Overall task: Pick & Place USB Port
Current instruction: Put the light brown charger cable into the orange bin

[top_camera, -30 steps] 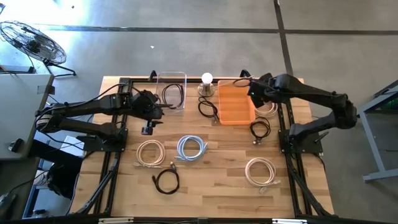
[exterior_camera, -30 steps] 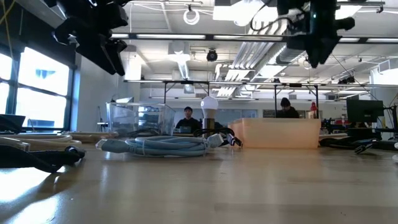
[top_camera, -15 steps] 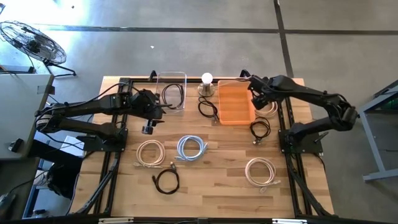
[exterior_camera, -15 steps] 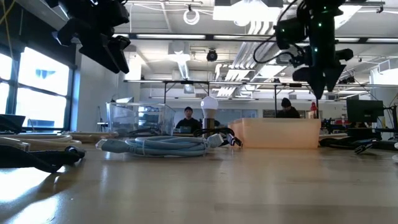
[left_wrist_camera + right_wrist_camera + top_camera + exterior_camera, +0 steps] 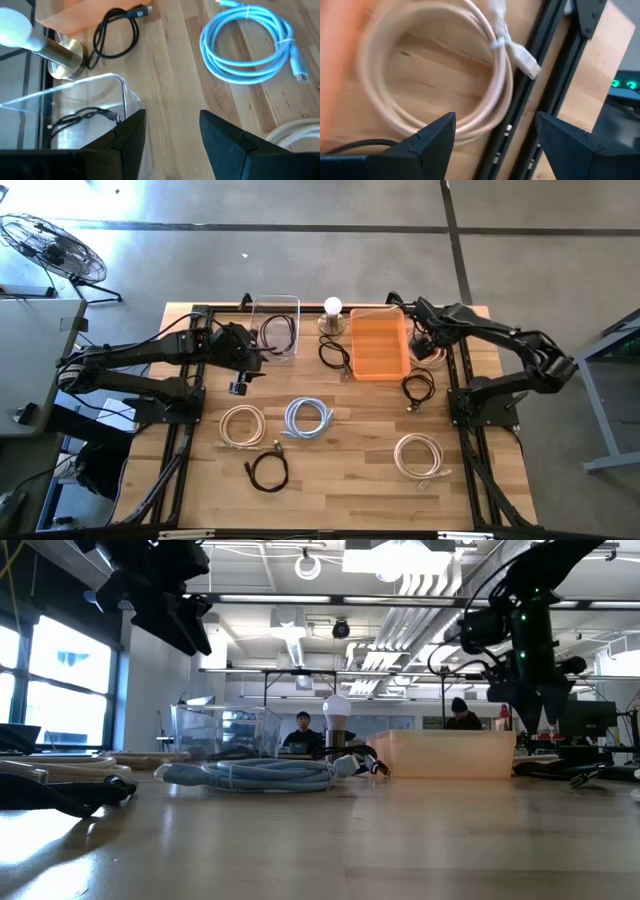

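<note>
The right gripper (image 5: 492, 137) is seen with its two dark fingers spread apart and nothing held between them. It is poised over a coiled beige cable (image 5: 435, 75) whose plug lies against the black rail at the table's far right corner, just beside the orange bin (image 5: 378, 345). In the high view this gripper (image 5: 424, 340) is placed at the bin's right edge, above that beige coil.

The left gripper (image 5: 172, 135) is likewise held open and empty, raised near the clear plastic box (image 5: 75, 107), in which a black cable (image 5: 82, 117) is contained. Beyond its fingers a blue cable coil (image 5: 252, 47), a black USB cable (image 5: 117, 32) and a lamp with a brass base (image 5: 62, 57) are seen on the wooden table (image 5: 340, 470).

Elsewhere on the table, two further beige coils (image 5: 242, 425) (image 5: 418, 455) and two black coils (image 5: 268, 470) (image 5: 418, 388) are laid out, all apart from one another.
</note>
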